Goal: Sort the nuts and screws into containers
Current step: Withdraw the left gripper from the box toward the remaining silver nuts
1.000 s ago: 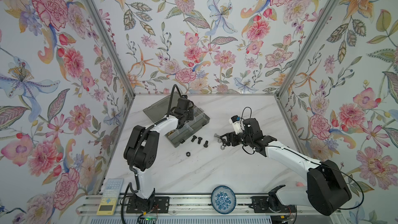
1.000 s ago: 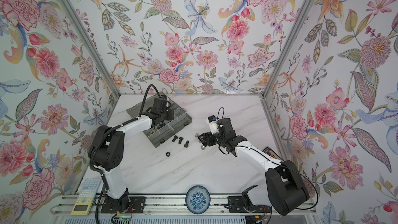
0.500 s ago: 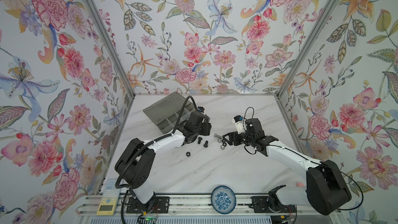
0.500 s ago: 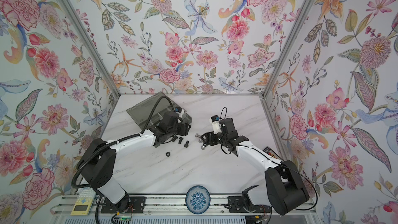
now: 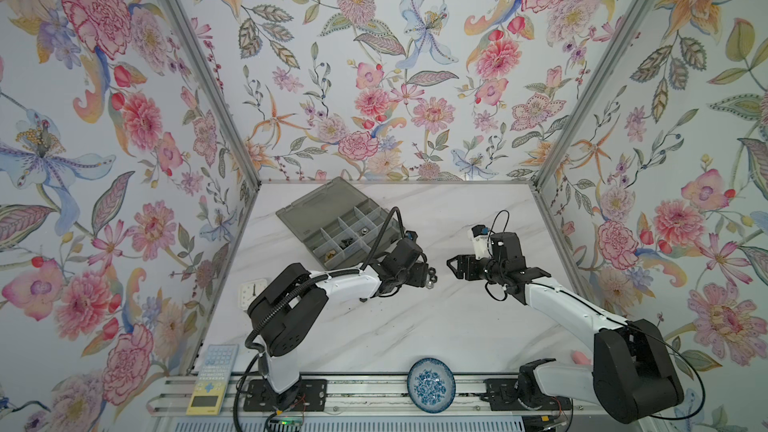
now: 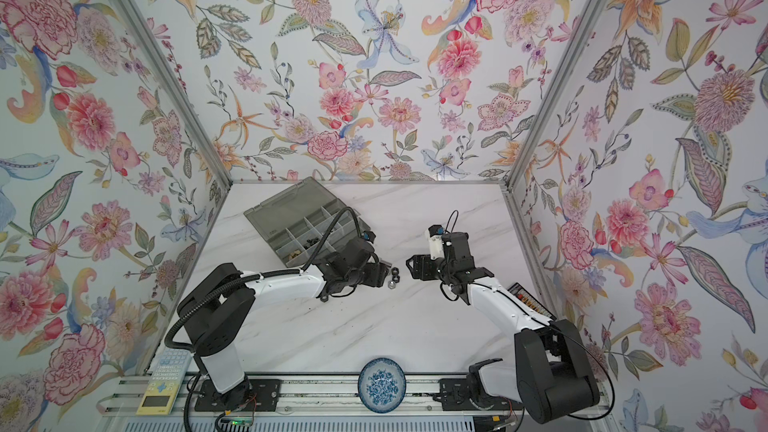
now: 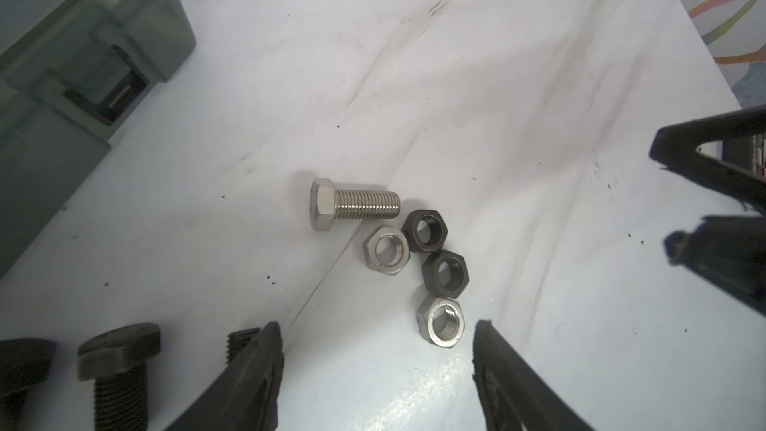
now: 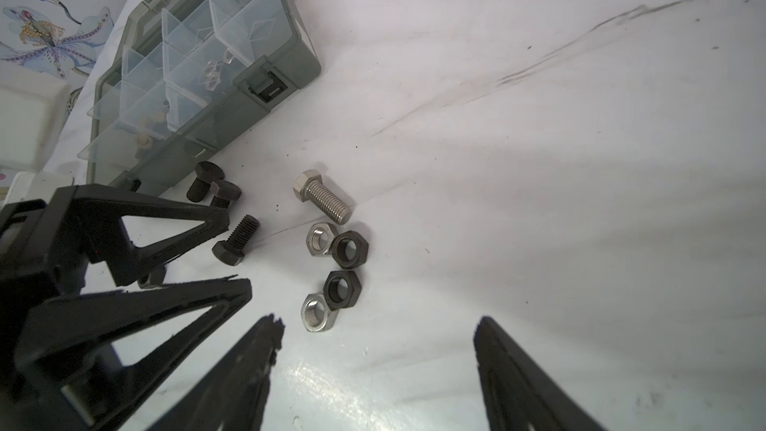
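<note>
Marble table [image 5: 415,326]: organizer box [image 5: 309,211], 4 bolts [image 8: 323,201], 4 clustered hex nuts [image 7: 445,274].

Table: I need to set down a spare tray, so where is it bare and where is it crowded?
Bare: the wide strip of table between the left arm, the right arm and the blue dish, and the back stretch right of the box. Crowded: between the left gripper and right gripper, where bolts and nuts lie.

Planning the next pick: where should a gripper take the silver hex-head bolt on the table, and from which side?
Pinch the silver hex-head bolt across its threaded shank, just behind the head, from straight above. It lies flat on its side, and a black hex nut and a silver hex nut crowd its tip; the head end looks clear.
</note>
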Controlling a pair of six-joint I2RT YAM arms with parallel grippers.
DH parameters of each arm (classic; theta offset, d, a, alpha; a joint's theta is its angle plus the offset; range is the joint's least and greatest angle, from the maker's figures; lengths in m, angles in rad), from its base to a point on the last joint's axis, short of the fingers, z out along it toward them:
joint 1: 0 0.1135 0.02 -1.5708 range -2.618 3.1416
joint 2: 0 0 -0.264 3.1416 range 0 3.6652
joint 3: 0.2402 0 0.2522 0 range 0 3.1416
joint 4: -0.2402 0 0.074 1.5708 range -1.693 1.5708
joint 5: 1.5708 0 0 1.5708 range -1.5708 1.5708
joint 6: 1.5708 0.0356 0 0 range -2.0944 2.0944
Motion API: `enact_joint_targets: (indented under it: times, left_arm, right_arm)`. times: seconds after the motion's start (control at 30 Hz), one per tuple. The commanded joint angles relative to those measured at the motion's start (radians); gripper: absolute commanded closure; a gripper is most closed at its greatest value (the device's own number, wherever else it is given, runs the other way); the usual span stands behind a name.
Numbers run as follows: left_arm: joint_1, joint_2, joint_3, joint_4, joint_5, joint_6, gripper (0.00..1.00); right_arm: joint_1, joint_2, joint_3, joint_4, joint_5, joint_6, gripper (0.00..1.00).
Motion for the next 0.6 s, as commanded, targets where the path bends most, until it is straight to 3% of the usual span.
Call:
enact_joint_targets:
  times: [0.0, 0.57]
  left_arm:
    - [-0.029, 0.035, 0.044, -0.026, -0.041, -0.017, 0.25]
    - [-0.099, 0.166, 0.157, -0.119, -0.064, -0.016, 0.25]
  right_arm:
    - [-0.026, -0.027, -0.024, -0.007, -0.011, 0.021, 0.23]
    - [-0.058, -0.056, -0.050, 0.017, -0.059, 0.041, 0.21]
